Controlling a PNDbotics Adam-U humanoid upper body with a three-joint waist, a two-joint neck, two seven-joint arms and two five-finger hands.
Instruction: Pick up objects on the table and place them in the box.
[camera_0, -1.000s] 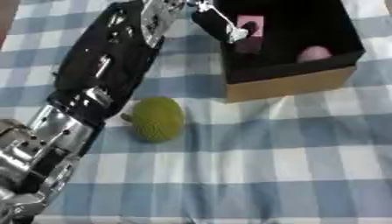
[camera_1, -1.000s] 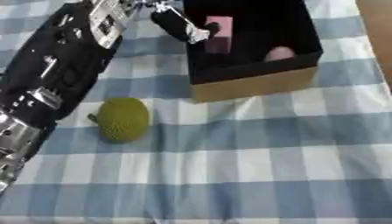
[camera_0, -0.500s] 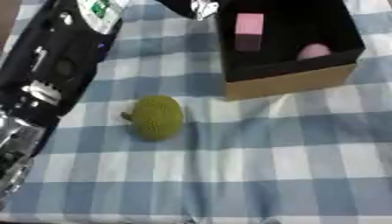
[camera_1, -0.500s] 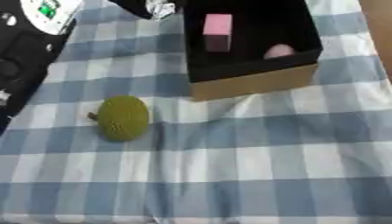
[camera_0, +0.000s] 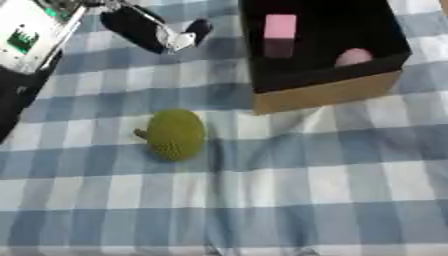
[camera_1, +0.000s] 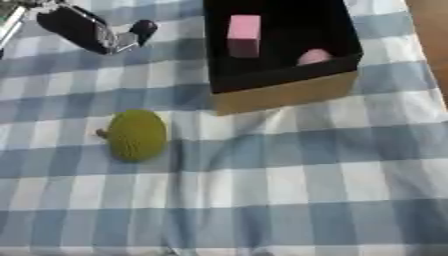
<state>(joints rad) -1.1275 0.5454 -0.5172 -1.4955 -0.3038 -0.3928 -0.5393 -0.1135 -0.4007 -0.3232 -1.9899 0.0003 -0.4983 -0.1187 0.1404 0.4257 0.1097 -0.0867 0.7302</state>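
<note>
A green, bumpy, oval fruit (camera_0: 176, 134) with a short brown stem on its left side is seen lying on the blue-and-white checked cloth (camera_0: 306, 190), in front of and to the left of the box (camera_0: 324, 55). The box is black inside with tan cardboard walls; a pink block (camera_0: 280, 26) stands in it, and a rounded pink thing (camera_0: 353, 57) lies against its near wall.

Compared with a second ago, the left arm has been drawn back out of the box toward the upper left, and the pink block is now left standing free. The whole picture has also shifted, so the camera has moved.

The left hand (camera_0: 162, 31) is held above the cloth at the upper left, well apart from the fruit and just left of the box. Its fingers appear relaxed and hold nothing, though blur makes this uncertain. The right hand is not seen.
</note>
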